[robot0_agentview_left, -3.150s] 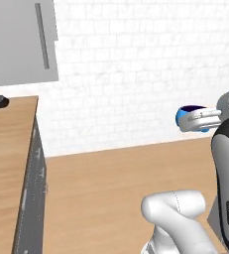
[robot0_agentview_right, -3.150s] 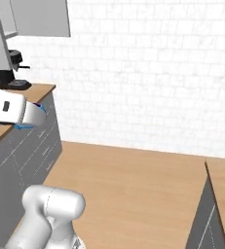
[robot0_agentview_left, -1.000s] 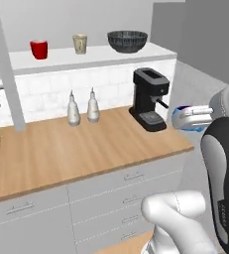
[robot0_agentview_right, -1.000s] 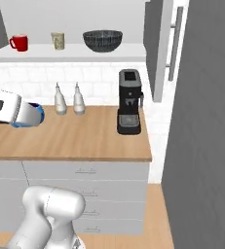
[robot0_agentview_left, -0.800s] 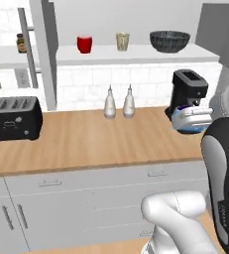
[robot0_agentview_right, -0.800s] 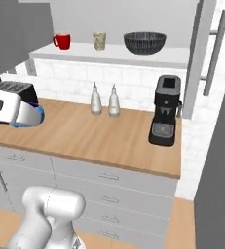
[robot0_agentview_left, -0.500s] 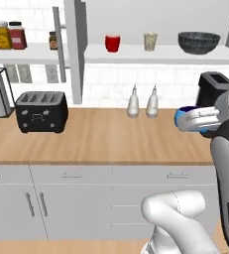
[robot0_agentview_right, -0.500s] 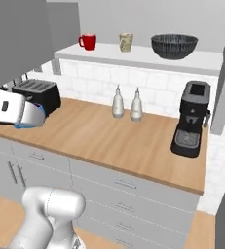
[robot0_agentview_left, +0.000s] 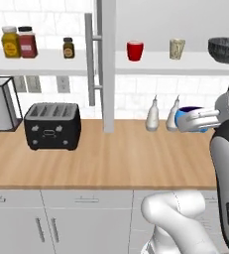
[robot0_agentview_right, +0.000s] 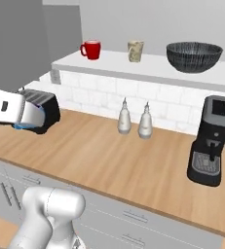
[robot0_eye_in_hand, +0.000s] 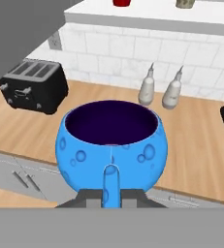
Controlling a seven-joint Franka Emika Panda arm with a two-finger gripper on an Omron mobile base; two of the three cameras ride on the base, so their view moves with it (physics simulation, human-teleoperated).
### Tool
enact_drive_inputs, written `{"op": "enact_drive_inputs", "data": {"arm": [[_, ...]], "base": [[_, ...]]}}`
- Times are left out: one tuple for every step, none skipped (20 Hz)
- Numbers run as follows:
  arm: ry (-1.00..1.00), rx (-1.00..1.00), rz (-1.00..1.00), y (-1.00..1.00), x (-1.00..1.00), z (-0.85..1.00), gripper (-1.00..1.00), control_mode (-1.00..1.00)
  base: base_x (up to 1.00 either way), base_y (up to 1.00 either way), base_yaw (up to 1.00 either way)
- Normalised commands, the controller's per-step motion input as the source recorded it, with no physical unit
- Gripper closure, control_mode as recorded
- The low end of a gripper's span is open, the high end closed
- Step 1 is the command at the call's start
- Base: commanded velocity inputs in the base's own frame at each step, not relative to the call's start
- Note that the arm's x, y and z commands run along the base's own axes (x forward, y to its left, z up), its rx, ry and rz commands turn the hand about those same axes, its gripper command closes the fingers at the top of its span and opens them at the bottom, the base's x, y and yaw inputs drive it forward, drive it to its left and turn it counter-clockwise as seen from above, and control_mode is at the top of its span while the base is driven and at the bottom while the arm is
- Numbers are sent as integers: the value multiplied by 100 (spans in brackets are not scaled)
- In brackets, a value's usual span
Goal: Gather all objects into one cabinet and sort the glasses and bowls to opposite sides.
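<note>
Your gripper (robot0_eye_in_hand: pixel 111 186) is clamped on the handle of the blue mug, and the mug hangs level in the air in front of the counter (robot0_agentview_left: pixel 111 158), clear of everything. You have driven the base along the kitchen since half a second ago, so the whole scene has slid in both base views: the toaster (robot0_agentview_left: pixel 52 126) sits nearer the middle of the left base view, a paper towel holder (robot0_agentview_left: pixel 2 101) and jars (robot0_agentview_left: pixel 17 41) on the left shelf now show more fully there, and the coffee machine (robot0_agentview_right: pixel 211 141) has gone from the left base view while it stands at the right end of the counter in the right base view. Nothing on the shelf has moved: the red cup (robot0_agentview_right: pixel 91 49), the beige tumbler (robot0_agentview_right: pixel 135 51) and the wide dark bowl (robot0_agentview_right: pixel 194 57) stand in that order, left to right, well apart on the cabinet shelf (robot0_agentview_right: pixel 148 68). Your grip on the mug is unchanged. An open grey door (robot0_agentview_left: pixel 106 64) with its bar handle (robot0_agentview_left: pixel 90 59) stands edge-on just left of the red cup. Two white spouted bottles (robot0_agentview_right: pixel 133 119) stand close to the tiled wall below the shelf. You have bare shelf between the tumbler and the dark bowl, and a wide bare stretch of counter between the toaster and the coffee machine.
</note>
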Motion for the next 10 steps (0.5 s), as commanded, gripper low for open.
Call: {"op": "enact_drive_inputs", "data": {"arm": [[0,0,0,0,0,0,100,100],[0,0,0,0,0,0,100,100],[0,0,0,0,0,0,100,100],[0,0,0,0,0,0,100,100],[0,0,0,0,0,0,100,100],[0,0,0,0,0,0,100,100],[0,0,0,0,0,0,100,100],[0,0,0,0,0,0,100,100],[0,0,0,0,0,0,100,100],[0,0,0,0,0,0,100,100]], "base": [[59,0,-18],[52,0,-21],[51,0,-21],[51,0,-22],[53,0,-22],[44,9,-20],[34,18,-17],[19,28,-11],[14,34,-6],[19,36,-6]]}}
